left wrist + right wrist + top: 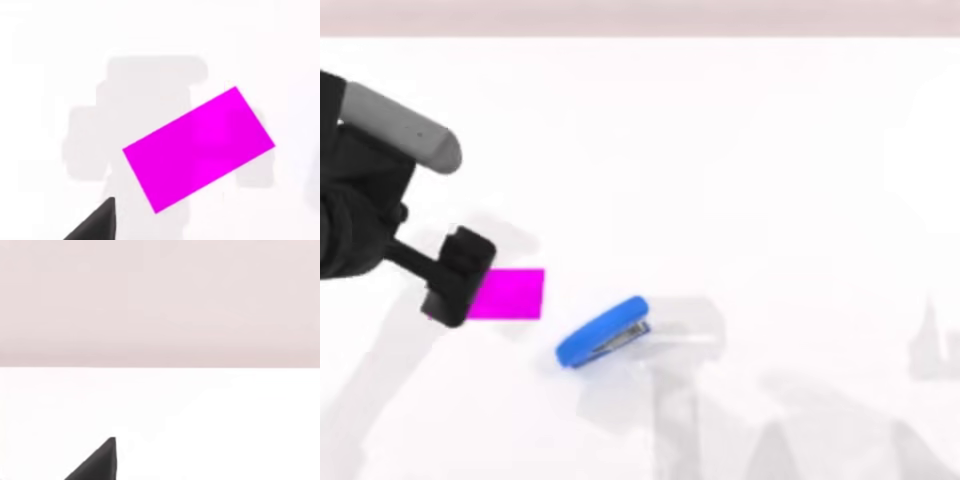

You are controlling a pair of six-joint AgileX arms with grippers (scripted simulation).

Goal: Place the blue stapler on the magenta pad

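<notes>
Hovering over the left end of the magenta pad [506, 294], my left gripper [457, 283] hangs at the left side of the table [740, 150]; its black body covers that end of the pad in the top view. Whether its fingers are spread or closed, I cannot tell: the wrist view shows just one dark fingertip [97, 223] at the frame's edge.

Containers: none seen. Nothing lies on the pad; its whole face shows bare in my left wrist view.

Materials and shapes:
- Pad: flat, thin, solid magenta rectangle, unmarked, sharp corners, lying flush on the table.
- Blue stapler [604, 332]: rounded glossy blue top, grey metal showing along its underside edge. Long axis runs roughly from 8 o'clock to 2 o'clock in the top view.
- Table: plain white, matte, crossed by soft grey shadows.

Position of the stapler: it rests on the table off the pad, at about 4 o'clock from the pad's right end, near it but not touching. From my left gripper it lies toward 4 o'clock, beyond the pad, clearly apart. Nothing holds it.

Right arm: not seen from above. Its wrist view gives bare table, a pale wall [160, 300] and one dark fingertip [97, 463].
</notes>
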